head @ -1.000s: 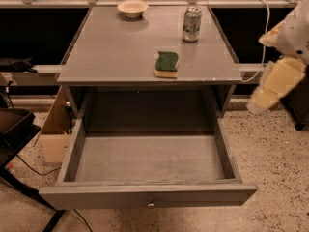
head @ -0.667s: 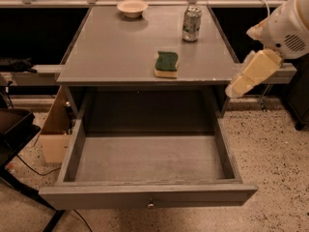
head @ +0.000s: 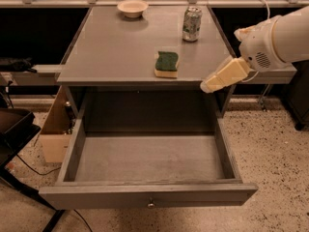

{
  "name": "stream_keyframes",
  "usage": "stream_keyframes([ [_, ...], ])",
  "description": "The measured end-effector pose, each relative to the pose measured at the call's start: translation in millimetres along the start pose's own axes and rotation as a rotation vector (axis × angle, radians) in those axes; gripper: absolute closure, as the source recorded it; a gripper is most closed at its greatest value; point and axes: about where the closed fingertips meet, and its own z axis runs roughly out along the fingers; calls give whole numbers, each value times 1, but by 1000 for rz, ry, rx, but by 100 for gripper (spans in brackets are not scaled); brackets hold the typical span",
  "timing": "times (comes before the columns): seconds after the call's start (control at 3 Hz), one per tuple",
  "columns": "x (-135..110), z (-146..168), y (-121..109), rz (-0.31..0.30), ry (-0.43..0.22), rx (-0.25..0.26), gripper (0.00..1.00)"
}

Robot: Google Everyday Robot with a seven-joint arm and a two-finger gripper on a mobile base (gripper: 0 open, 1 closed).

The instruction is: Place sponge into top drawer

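The sponge point(head: 167, 64), dark green on pale yellow foam, lies on the grey tabletop point(head: 116, 47) near its front edge, right of centre. The top drawer point(head: 145, 158) is pulled fully open below it and holds nothing; its front panel has a small round knob point(head: 151, 204). My gripper point(head: 208, 85) is at the tip of the cream arm coming in from the right. It hangs at the table's front right corner, to the right of the sponge and apart from it, holding nothing.
A cream bowl point(head: 132, 7) stands at the back of the tabletop and a soda can point(head: 191, 24) at the back right. A cardboard box point(head: 55, 129) sits on the floor to the left of the drawer. A dark chair point(head: 14, 134) stands at far left.
My arm has swung in from the right and come down a little, bringing the gripper from beside the table to its front right corner, closer to the sponge. The sponge and drawer have not moved.
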Motion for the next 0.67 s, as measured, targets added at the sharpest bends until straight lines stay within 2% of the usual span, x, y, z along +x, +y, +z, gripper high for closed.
stream_keyframes([
  [0.33, 5, 16, -12, 52, -19, 51, 0],
  [0.67, 2, 16, -12, 54, -30, 46, 0],
])
